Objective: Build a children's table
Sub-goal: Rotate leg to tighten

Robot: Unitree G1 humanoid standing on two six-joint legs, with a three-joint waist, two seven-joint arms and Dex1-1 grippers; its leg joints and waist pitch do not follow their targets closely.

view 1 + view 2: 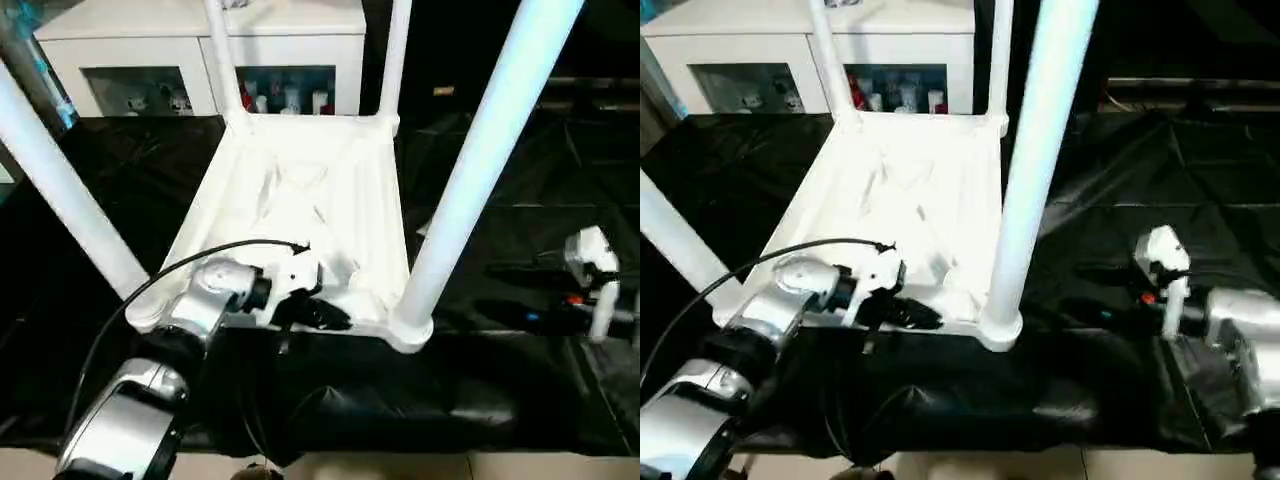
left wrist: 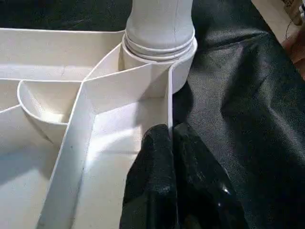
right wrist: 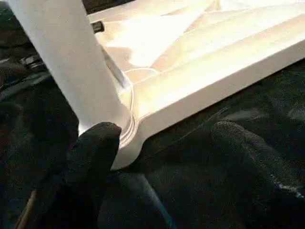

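Our children's table lies upside down on the black-covered work table, all four white legs standing upright in their corner sockets. Our left gripper is clenched on the thin near rim wall beside the near-right leg. Our right gripper hangs released, jaws wide, just short of that leg's socket, the nearer arm. We read no writing anywhere.

Silver forearms, black pincer fingers
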